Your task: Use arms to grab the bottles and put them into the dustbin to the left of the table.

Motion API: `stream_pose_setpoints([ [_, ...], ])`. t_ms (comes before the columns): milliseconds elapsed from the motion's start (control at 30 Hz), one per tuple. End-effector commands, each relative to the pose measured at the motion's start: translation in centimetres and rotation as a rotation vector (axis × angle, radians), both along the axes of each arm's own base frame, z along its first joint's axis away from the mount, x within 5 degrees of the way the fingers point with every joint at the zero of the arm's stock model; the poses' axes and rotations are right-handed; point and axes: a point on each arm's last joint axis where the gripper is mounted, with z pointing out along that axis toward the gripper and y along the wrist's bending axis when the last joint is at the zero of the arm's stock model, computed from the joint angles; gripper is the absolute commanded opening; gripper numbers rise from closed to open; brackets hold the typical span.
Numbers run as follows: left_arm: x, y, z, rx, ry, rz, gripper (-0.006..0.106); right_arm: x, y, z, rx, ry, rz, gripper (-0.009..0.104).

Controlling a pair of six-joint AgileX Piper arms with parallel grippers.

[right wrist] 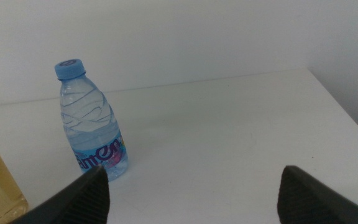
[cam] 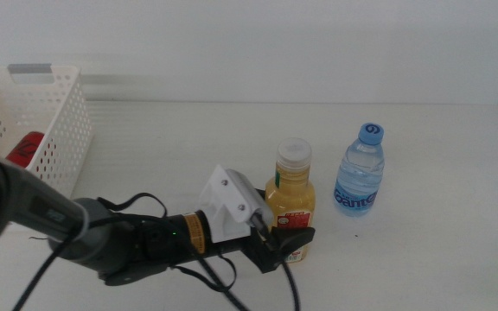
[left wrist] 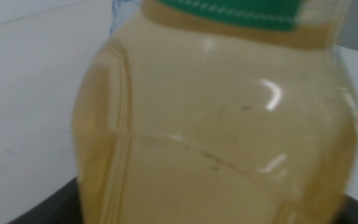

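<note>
The yellow juice bottle (cam: 290,192) with a white cap stands upright at the table's (cam: 439,250) front middle. My left gripper (cam: 287,243) reaches in from the left and sits at its lower part. That bottle (left wrist: 216,124) fills the left wrist view. The clear water bottle (cam: 359,171) with a blue cap stands to its right, apart from it, and shows again (right wrist: 92,121) in the right wrist view. The red can (cam: 26,149) lies inside the white dustbin (cam: 63,112) at the far left. My right gripper (right wrist: 191,193) hangs open over the bare table, short of the water bottle.
The left arm's black sleeve and cable (cam: 50,220) stretch across the front left of the table. The table's right edge (right wrist: 347,112) runs well to the right of the water bottle. A white wall stands behind the table.
</note>
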Motion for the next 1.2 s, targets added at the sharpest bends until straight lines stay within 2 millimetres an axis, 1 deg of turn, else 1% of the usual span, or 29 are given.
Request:
stream_pose_setpoints([
  [0,0.4,-0.7,-0.1,-0.015,0.004,0.034,0.091,0.0,-0.1,0.0,-0.019,-0.006,-0.008,0.087],
  [67,0.5,-1.2,-0.4,-0.022,0.008,0.03,0.091,0.0,-0.1,0.0,-0.019,-0.006,-0.008,0.087],
  [167,0.7,-1.6,-0.3,-0.047,-0.005,0.014,0.091,0.0,-0.1,0.0,-0.019,-0.006,-0.008,0.087],
  [267,0.7,-1.7,-0.3,-0.044,0.001,0.005,0.085,0.0,-0.1,0.0,-0.019,-0.006,-0.008,0.087],
  [333,0.8,-1.6,-0.5,-0.043,0.038,0.019,0.075,0.0,-0.1,0.0,-0.019,-0.006,-0.008,0.087],
  [400,0.9,-1.4,-0.2,-0.062,0.076,0.037,0.058,0.0,-0.1,0.0,-0.019,-0.006,-0.008,0.087],
  [467,0.8,-1.2,0.6,-0.099,0.107,0.047,0.042,0.0,-0.1,0.0,-0.019,-0.006,-0.008,0.087],
  [533,0.4,-0.6,2.4,-0.119,0.105,0.07,0.025,0.0,-0.1,0.0,-0.019,-0.006,-0.008,0.087],
  [600,-0.2,0.0,4.0,-0.103,0.119,0.102,0.014,0.0,-0.1,0.0,-0.019,-0.006,-0.008,0.087],
  [667,-0.5,0.6,5.8,-0.075,0.154,0.162,0.007,0.0,-0.1,0.0,-0.019,-0.006,-0.008,0.087],
  [733,-0.9,1.3,8.2,-0.057,0.181,0.218,0.005,0.0,-0.1,0.0,-0.019,-0.006,-0.008,0.087],
  [867,-1.9,2.8,12.5,-0.088,0.202,0.331,0.005,0.0,-0.1,0.0,-0.019,-0.006,-0.008,0.087],
  [933,-2.3,3.6,14.1,-0.122,0.228,0.409,0.005,0.0,-0.1,0.0,-0.019,-0.006,-0.008,0.087],
  [1033,-2.7,4.6,15.5,-0.146,0.229,0.48,0.005,0.0,-0.1,0.0,-0.019,-0.006,-0.008,0.087],
  [1167,-3.3,5.0,16.7,-0.116,0.125,0.454,0.005,0.0,-0.1,0.0,-0.019,-0.006,-0.008,0.087],
])
